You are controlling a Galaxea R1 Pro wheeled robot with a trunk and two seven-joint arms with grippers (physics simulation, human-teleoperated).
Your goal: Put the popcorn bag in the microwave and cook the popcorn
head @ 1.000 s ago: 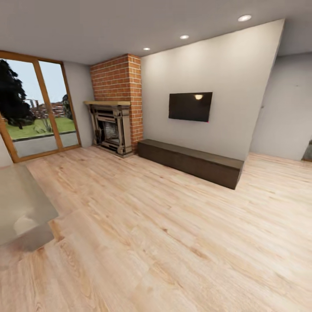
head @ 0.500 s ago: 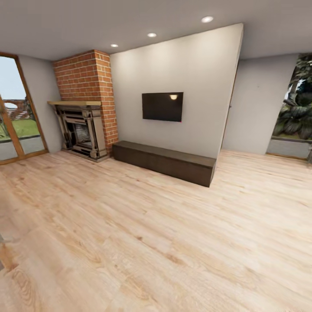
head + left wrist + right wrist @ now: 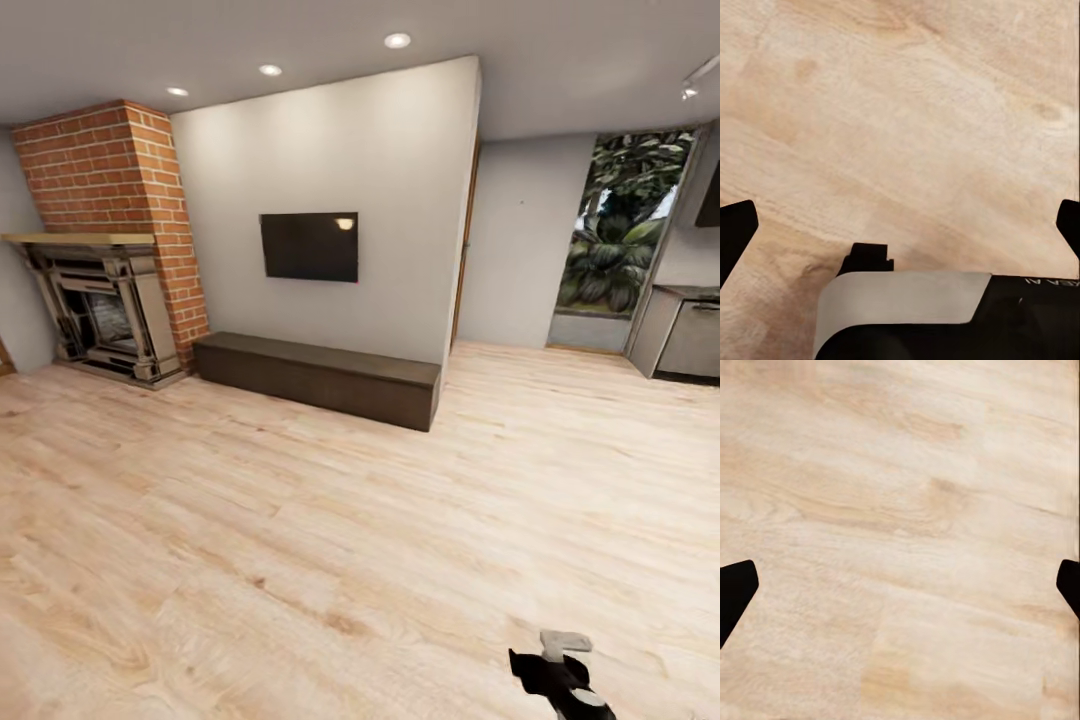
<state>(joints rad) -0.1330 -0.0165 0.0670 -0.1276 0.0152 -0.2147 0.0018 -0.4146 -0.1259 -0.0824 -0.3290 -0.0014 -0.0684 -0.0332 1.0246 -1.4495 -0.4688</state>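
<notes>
I am in a living room on a light wood floor (image 3: 330, 540). The popcorn bag and the microwave are out of view. At the far right the kitchen's edge comes in: grey cabinet fronts (image 3: 688, 338) under a dark strip that looks like the countertop's end (image 3: 695, 292). My left gripper (image 3: 900, 229) hangs open over bare floor, its black fingertips (image 3: 735, 234) far apart with nothing between them. My right gripper (image 3: 900, 589) is likewise open over the floor. A black and grey part of my right arm (image 3: 560, 672) shows at the head view's lower right.
A grey wall with a black TV (image 3: 309, 247) stands ahead, a long dark bench (image 3: 318, 378) at its foot. A brick fireplace (image 3: 105, 250) is at the left. Right of the wall a passage (image 3: 520, 330) leads towards a window with plants (image 3: 620, 235).
The camera has turned right: fireplace, TV and bench slid left, the glass doors and grey table left the picture, and the window and kitchen edge came in at the right.
</notes>
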